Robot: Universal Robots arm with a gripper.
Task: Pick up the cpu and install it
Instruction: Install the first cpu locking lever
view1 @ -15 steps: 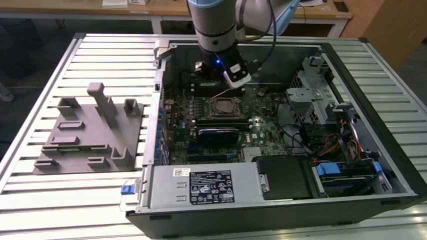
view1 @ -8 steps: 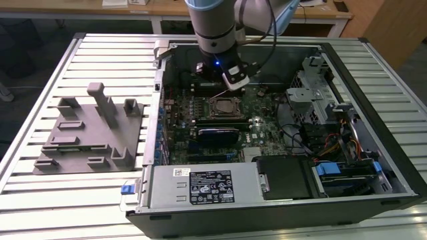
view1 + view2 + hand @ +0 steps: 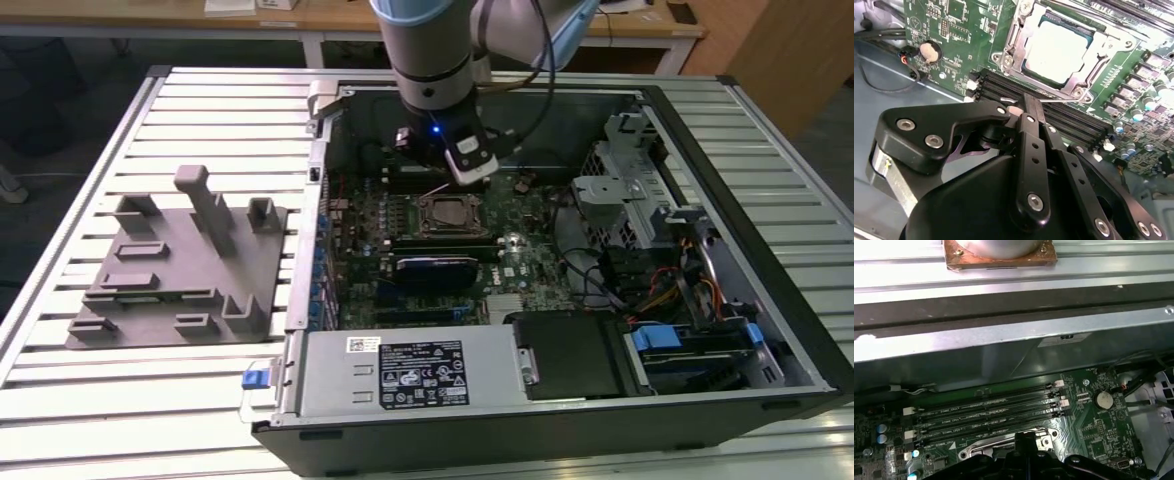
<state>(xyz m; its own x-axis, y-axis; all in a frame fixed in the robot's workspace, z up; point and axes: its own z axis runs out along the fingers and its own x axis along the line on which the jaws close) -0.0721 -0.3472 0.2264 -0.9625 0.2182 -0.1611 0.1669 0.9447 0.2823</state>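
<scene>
The cpu, a pale silver square, lies flat in the motherboard socket with a metal frame around it. In the exterior view the cpu sits mid-board inside the open computer case. My gripper hangs just above the board, over the black memory slots beside the socket. Its black fingers are pressed together with nothing between them. In the exterior view the gripper hangs under the arm, just behind the socket. In the first wrist view the fingertips stand at the socket's edge.
A grey tray with upright posts lies on the slatted table at the exterior view's left. Inside the case are a power supply, drive bays and cables. The case wall rises close behind the memory slots.
</scene>
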